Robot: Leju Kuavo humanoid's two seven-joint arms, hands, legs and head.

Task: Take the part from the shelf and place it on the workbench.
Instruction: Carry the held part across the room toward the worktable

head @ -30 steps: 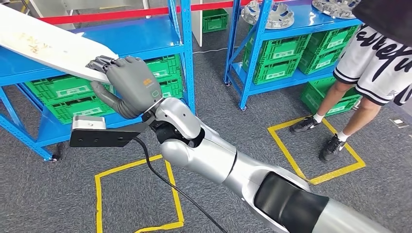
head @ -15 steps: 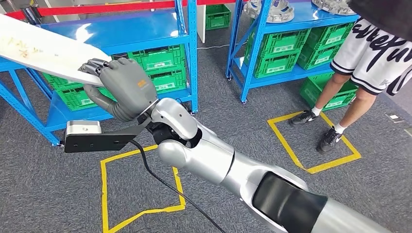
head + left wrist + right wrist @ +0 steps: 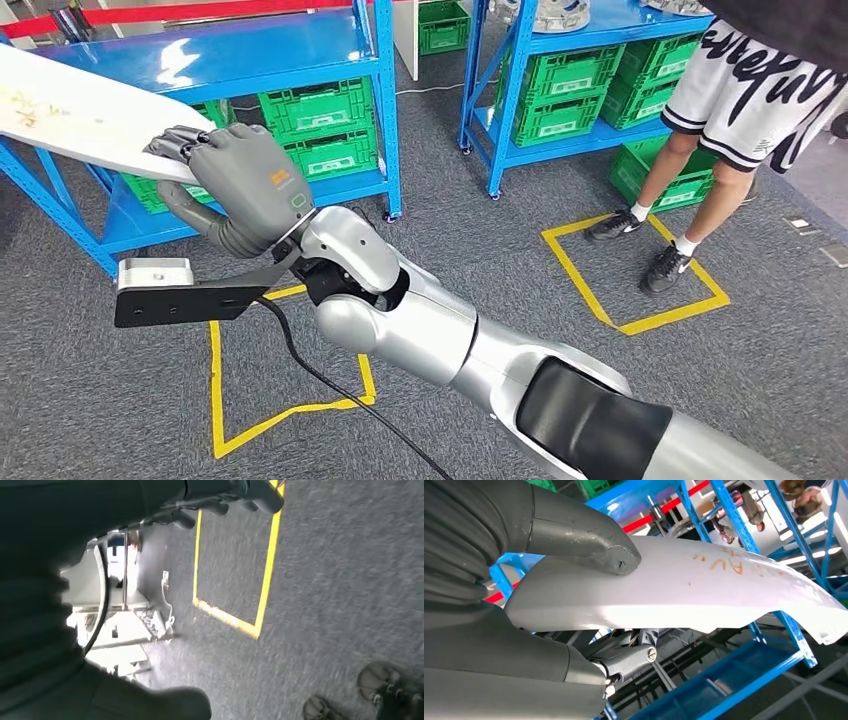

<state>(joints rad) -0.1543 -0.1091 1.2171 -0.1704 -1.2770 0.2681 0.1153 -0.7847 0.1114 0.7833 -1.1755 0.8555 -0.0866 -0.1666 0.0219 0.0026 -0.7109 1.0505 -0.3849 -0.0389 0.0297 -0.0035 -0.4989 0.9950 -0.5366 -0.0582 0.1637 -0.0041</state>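
Grey carpet [image 3: 120,400] marked with yellow tape squares [image 3: 285,385] runs under two blue shelf racks [image 3: 385,110] stacked with green crates [image 3: 320,125]. Your right hand [image 3: 235,185] grips the near end of the long white panel [image 3: 70,110], fingers curled over its top edge and the thumb [image 3: 584,540] pressed on the other face (the right wrist view shows orange scrawl on that surface). You have the panel held in the air in front of the left rack, slanting up toward its far end. Your left hand [image 3: 220,495] hangs over the carpet; I cannot tell how its fingers sit. To your right a person [image 3: 745,90] in patterned shorts stands in a taped square.
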